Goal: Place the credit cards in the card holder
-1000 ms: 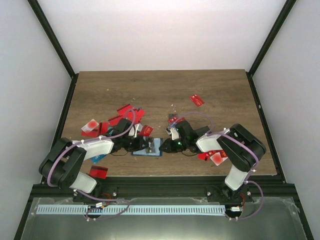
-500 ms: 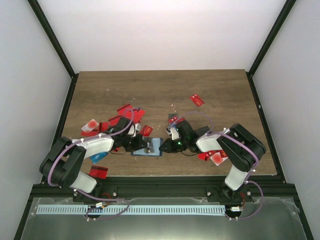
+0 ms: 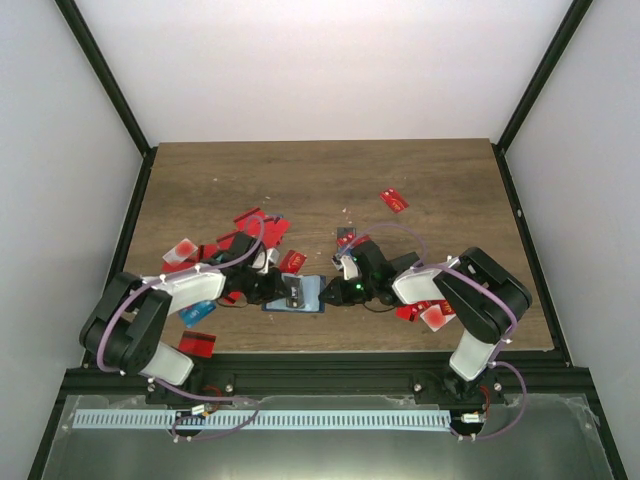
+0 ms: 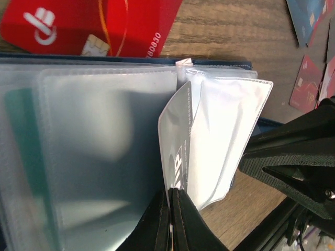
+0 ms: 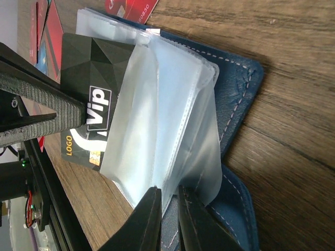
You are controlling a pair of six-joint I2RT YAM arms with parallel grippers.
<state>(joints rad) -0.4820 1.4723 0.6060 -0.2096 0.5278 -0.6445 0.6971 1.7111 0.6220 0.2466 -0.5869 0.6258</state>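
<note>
**Left wrist view: a black card [image 4: 177, 141] at the mouth of a clear sleeve [image 4: 222, 136]**

My left gripper [image 4: 170, 222] was clenched on one long edge of the black card. I held it by the very edge so that most of the card stuck out free and could slide in. The card stood on its thin side, right beside the open edge of the clear sleeve. In the right wrist view, part of the card lay behind the sleeve's plastic. I could not tell if it was truly inside the pocket or only under it.

My right gripper [image 5: 167, 214] was pinched on the loose end of that sleeve. I think I held it up like that so the floppy plastic would not fall flat and close its mouth.

The card holder [image 3: 296, 293] lay open on the table [image 3: 320, 180], near the front edge, between my two arms. Its blue cover [image 5: 238, 89] rested flat on the wood, with the sleeves fanned out on top.

Many more credit cards [image 3: 250, 228] lay in a red heap just behind my left arm. A lone red card [image 3: 394, 200] lay well apart, farther back. So the job looked near its start to me. The next push would need the black card to go in straight, or a corner could catch on the plastic.
</note>
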